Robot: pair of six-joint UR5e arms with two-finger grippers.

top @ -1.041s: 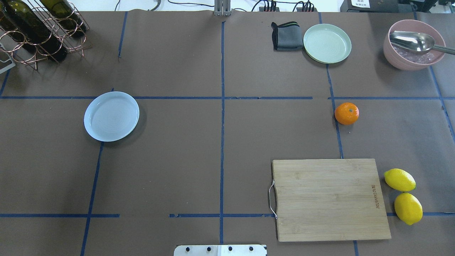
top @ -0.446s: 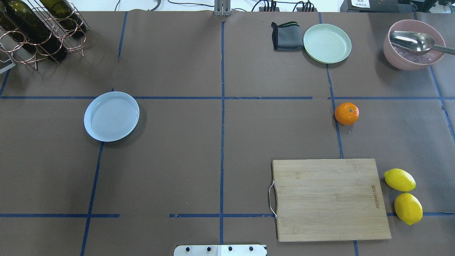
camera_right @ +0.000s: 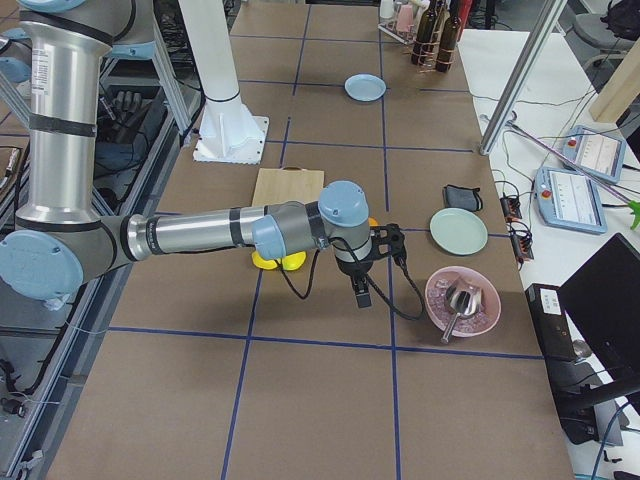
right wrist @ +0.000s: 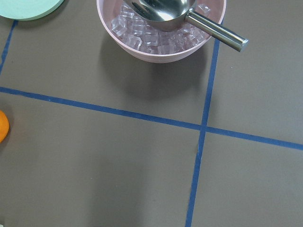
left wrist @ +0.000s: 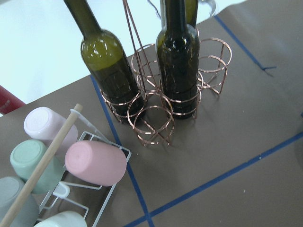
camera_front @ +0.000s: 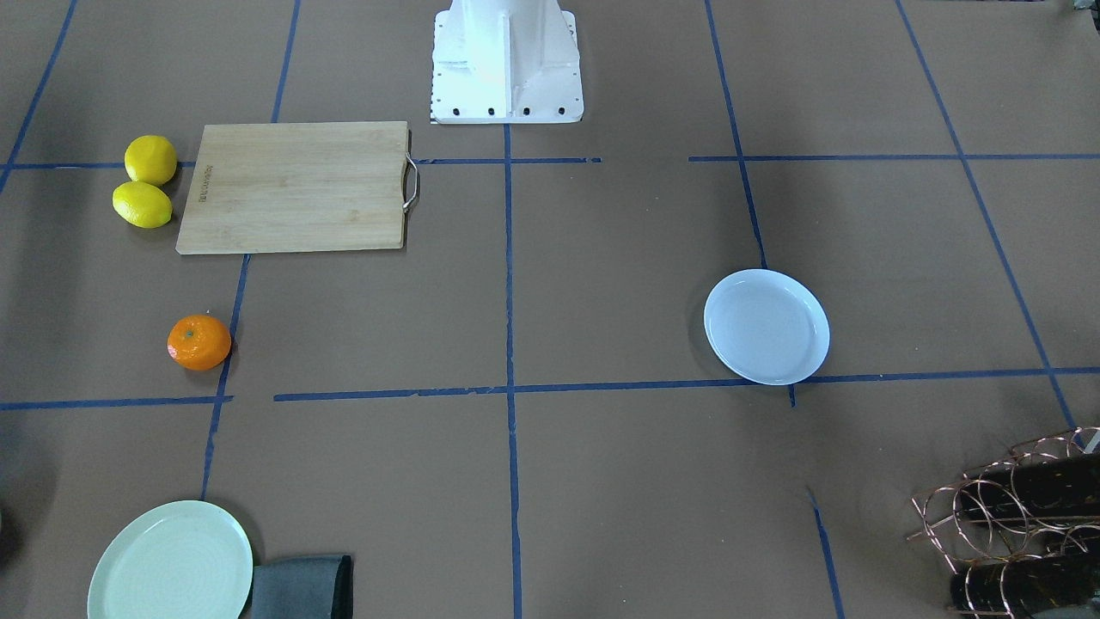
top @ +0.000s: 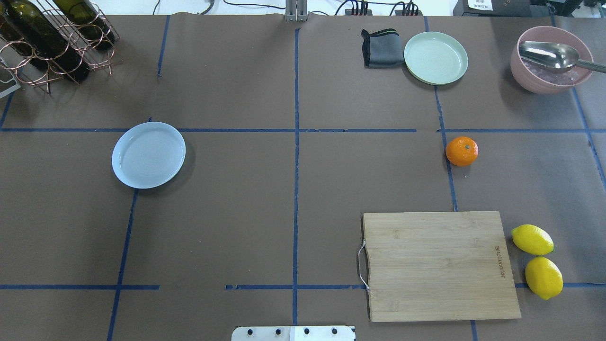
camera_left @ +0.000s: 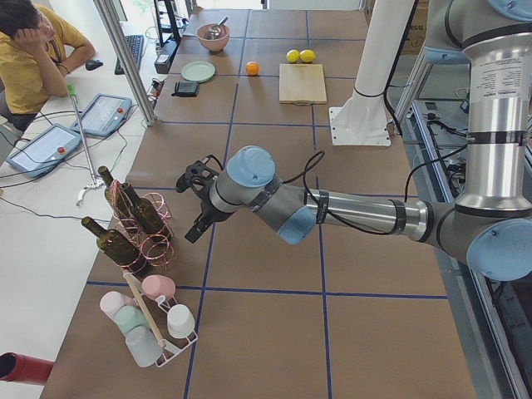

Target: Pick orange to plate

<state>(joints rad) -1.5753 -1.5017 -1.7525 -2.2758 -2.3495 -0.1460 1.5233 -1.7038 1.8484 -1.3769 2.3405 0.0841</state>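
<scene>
The orange [top: 461, 151] is a small mandarin lying on the brown table, right of centre, just beyond the cutting board; it also shows as the orange [camera_front: 199, 342] and, cut off by the left edge, as the orange [right wrist: 2, 126]. The bluish-white plate [top: 148, 155] lies bare on the left half, seen too as the plate [camera_front: 766, 326]. Only the side views show the grippers. My left gripper [camera_left: 191, 208] hangs beside the wine rack, far from the plate. My right gripper [camera_right: 372, 275] hovers between orange and pink bowl. Both are wide open.
A pale green plate [top: 435, 58], a grey cloth [top: 381, 47] and a pink bowl [top: 521, 71] with ice and a metal scoop stand at the back right. A wooden cutting board [top: 440, 265] and two lemons [top: 532, 239] lie front right. A wine rack [top: 52, 38] stands back left.
</scene>
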